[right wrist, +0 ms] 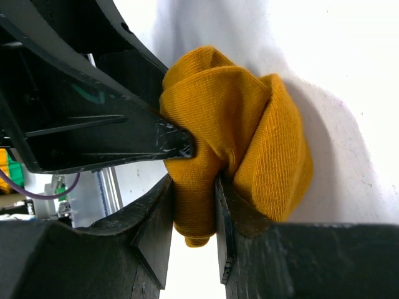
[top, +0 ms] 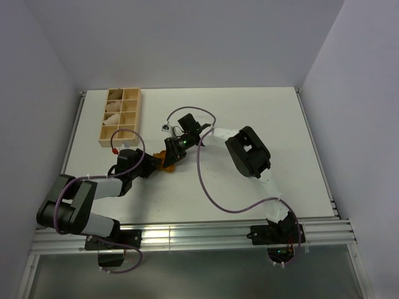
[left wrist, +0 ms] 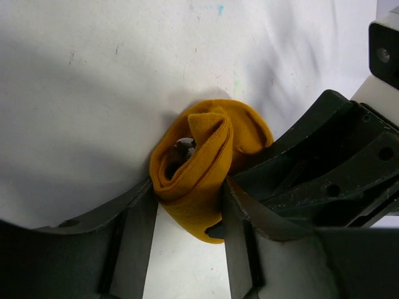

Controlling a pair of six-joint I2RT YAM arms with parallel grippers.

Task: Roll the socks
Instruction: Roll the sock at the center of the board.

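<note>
Sock [right wrist: 243, 118] is soft, light, likely springs unrolled; right gripper [right wrist: 193, 193] pinches one fold, left gripper [left wrist: 187, 193] half-open flanks it, grip unclear; best taken mid-bundle.

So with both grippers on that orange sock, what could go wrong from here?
1. The sock is only loosely rolled and its layers gape at one end, so it may spring open if either grip loosens.
2. The right gripper pinches just one fold, so a pull could drag that fold out and undo the roll.
3. The left gripper sits right beside it, so their fingers could knock together.
</note>
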